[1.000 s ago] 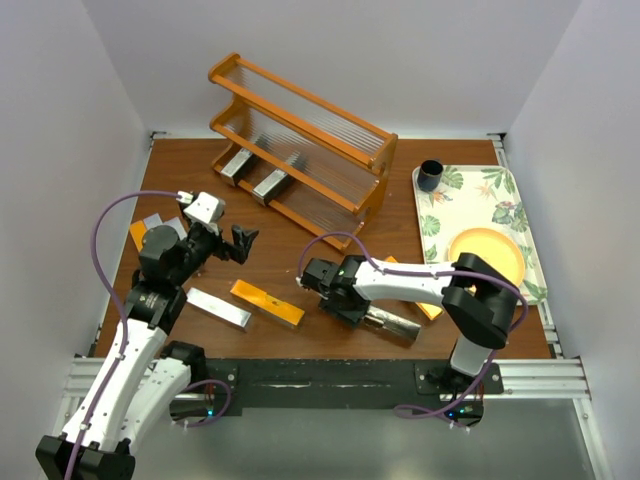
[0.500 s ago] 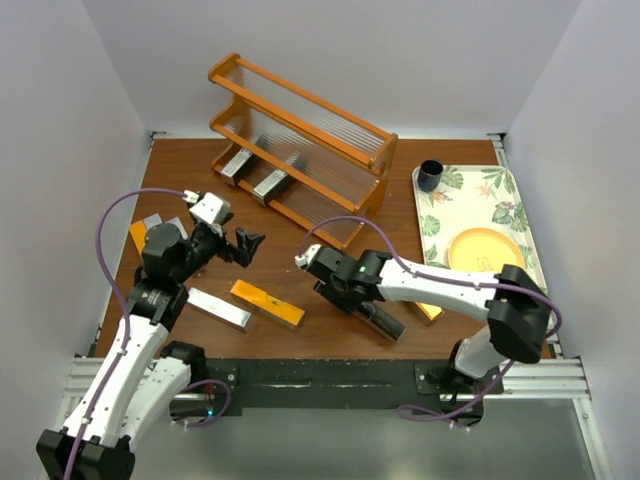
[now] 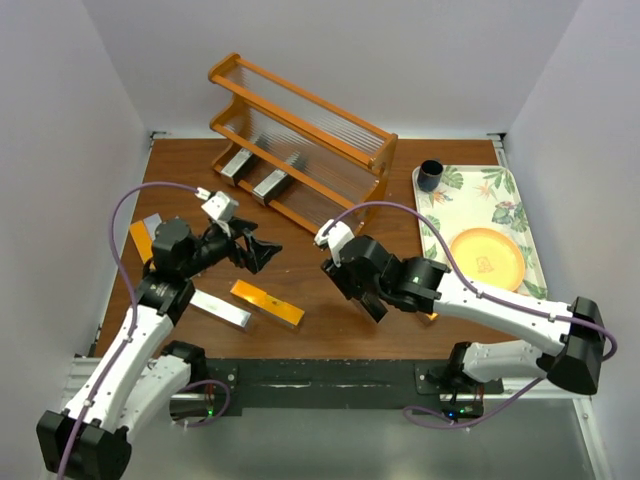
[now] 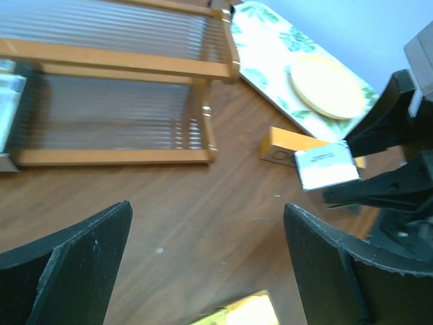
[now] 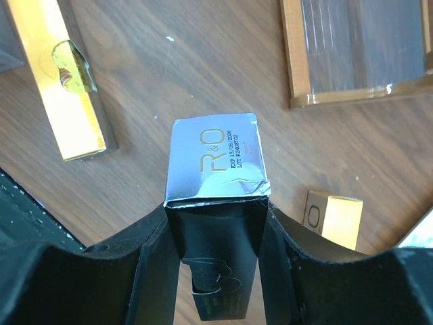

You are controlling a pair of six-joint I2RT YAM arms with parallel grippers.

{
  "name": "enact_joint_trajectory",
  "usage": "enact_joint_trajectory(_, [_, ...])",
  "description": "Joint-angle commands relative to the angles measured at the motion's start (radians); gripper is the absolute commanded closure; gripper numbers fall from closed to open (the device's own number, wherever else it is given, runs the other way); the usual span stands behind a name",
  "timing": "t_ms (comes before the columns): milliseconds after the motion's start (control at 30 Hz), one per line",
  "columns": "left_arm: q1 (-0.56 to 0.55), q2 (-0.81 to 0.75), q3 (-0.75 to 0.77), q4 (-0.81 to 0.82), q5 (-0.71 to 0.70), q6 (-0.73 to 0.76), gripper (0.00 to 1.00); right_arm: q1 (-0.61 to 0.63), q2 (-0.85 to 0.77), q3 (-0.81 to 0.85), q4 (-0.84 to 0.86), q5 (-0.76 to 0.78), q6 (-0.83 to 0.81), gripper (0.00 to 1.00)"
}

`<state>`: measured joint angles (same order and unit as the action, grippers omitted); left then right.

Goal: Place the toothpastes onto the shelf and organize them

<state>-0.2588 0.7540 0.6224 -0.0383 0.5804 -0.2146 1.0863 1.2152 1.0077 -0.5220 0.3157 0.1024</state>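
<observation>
Silver toothpaste carton [image 5: 216, 159] held above surface, right jaws clamped along its length, free end pointing ahead; shelf [image 3: 300, 140] lies beyond, probably slightly left. Left jaws wide apart, empty.

In front of the glossy wooden shelf [image 3: 380, 175] with its clear ribbed panels [image 3: 305, 150], the silver carton [image 5: 215, 159] looks like shiny, creased card.

White-black arms [image 3: 128, 362], purple cables [image 3: 152, 187]

End flap of the shiny silver rectangular carton [image 5: 215, 159]: "R&O", beside it small "EXP" date and "LOT" code lines.
</observation>
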Motion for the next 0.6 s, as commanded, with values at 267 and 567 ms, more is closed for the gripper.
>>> enact_joint_trajectory(267, [-0.212, 0.172, 0.164, -0.101, -0.062, -0.419, 0.0, 0.001, -0.051, -0.064, 0.198, -0.099, -0.216, 0.82])
enact_joint_trajectory(567, [-0.235, 0.229, 0.178, -0.129, -0.083, -0.578, 0.0, 0.001, -0.08, -0.087, 0.267, -0.208, -0.293, 0.81])
